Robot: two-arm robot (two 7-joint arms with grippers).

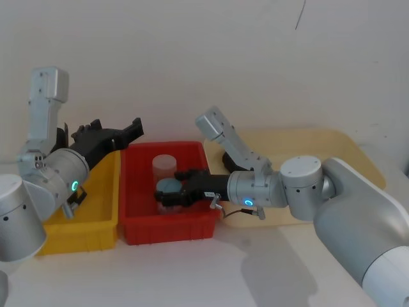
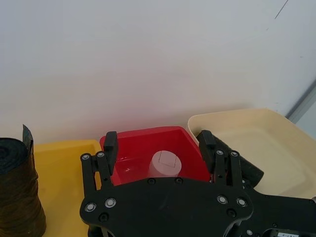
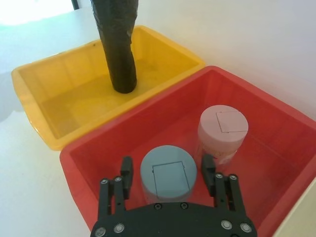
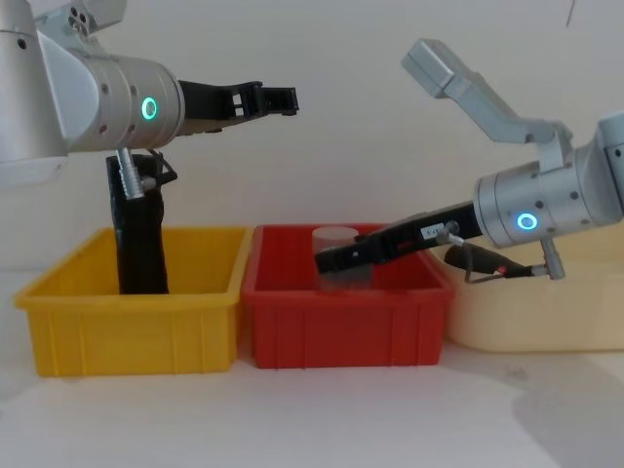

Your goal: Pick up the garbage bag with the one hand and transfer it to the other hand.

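Note:
The garbage bag point(image 4: 137, 236), a thick black roll, stands upright in the yellow bin point(image 4: 127, 331); it also shows in the right wrist view point(image 3: 118, 44) and the left wrist view point(image 2: 17, 192). My left gripper point(image 4: 278, 97) hovers high over the edge between the yellow and red bins, well above and to the right of the bag, open and empty point(image 2: 157, 140). My right gripper point(image 3: 167, 165) is open and low in the red bin point(image 3: 276, 148), with its fingers either side of a blue-lidded jar point(image 3: 168, 175) and small gaps to it.
A pink-lidded jar point(image 3: 222, 126) stands beside the blue one in the red bin point(image 1: 166, 224). A cream tray point(image 1: 319, 144) lies right of it and holds a dark slim roll point(image 2: 244, 168). A white wall is close behind the bins.

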